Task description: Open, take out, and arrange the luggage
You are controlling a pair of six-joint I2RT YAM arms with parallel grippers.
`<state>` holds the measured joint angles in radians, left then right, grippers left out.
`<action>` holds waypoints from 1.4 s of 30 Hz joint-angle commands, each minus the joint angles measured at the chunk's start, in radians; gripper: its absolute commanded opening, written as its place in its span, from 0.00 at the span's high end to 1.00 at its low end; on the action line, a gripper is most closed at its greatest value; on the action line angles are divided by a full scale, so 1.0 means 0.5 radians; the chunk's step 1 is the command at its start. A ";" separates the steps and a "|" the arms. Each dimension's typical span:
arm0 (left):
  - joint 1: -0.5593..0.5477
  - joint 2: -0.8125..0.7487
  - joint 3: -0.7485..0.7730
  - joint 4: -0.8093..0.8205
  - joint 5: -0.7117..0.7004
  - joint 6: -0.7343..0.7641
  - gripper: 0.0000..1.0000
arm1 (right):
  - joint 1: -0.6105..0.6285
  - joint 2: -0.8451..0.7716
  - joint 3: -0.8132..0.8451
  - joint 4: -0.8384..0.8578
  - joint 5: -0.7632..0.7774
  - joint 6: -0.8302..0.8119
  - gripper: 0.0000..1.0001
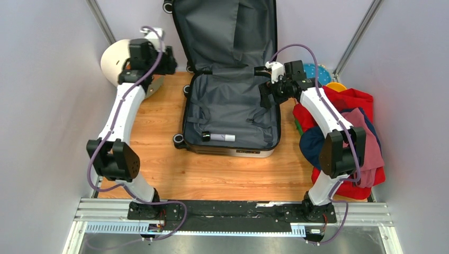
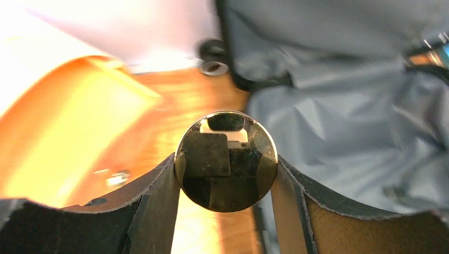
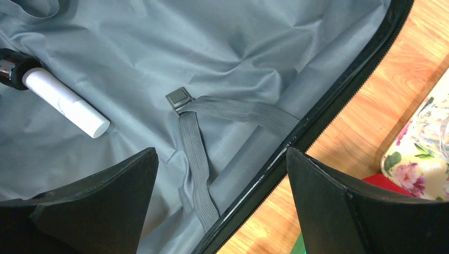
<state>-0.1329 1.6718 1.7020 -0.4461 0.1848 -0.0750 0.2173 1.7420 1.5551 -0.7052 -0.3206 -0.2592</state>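
Note:
The luggage (image 1: 227,108) lies open on the wooden table, its lid leaning against the back wall and its grey lining showing. A white tube with a dark cap (image 1: 218,137) lies in the near part of its base; it also shows in the right wrist view (image 3: 63,103). My left gripper (image 1: 170,64) is left of the suitcase, shut on a round shiny dark disc (image 2: 226,161) held above the table. My right gripper (image 1: 266,98) hangs open and empty over the suitcase's right rim (image 3: 312,127), above a grey strap with a buckle (image 3: 182,100).
A round cream box (image 1: 115,62) stands at the back left, behind my left gripper. A pile of red, blue and pink clothes (image 1: 344,132) fills the right side, with a teal disc (image 1: 316,71) and a yellow item (image 1: 335,85) behind it. A floral item (image 3: 423,153) lies right of the suitcase.

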 commanded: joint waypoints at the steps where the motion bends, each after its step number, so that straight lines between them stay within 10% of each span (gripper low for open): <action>1: 0.210 -0.119 0.081 0.039 -0.234 -0.086 1.00 | 0.053 0.023 0.123 0.030 -0.009 -0.025 0.05; 13: 0.551 0.132 0.367 -0.080 -0.706 -0.445 1.00 | 0.148 0.047 0.127 0.042 0.031 -0.064 0.05; 29: 0.567 0.350 0.287 -0.013 -0.618 -0.479 1.00 | 0.155 0.029 0.084 0.042 0.043 -0.061 0.05; 34: 0.567 0.405 0.281 0.033 -0.578 -0.458 0.81 | 0.151 0.007 0.062 0.039 0.046 -0.061 0.05; 38: 0.570 0.393 0.287 0.073 -0.532 -0.439 0.41 | 0.151 -0.005 0.044 0.036 0.046 -0.055 0.05; 42: 0.570 0.338 0.330 0.131 -0.511 -0.372 0.22 | 0.155 0.007 0.047 0.039 0.034 -0.052 0.04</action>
<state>0.1486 1.8851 1.8347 -0.4625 -0.0986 -0.2924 0.2905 1.7645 1.5726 -0.7063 -0.3050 -0.2844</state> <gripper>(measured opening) 0.689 0.954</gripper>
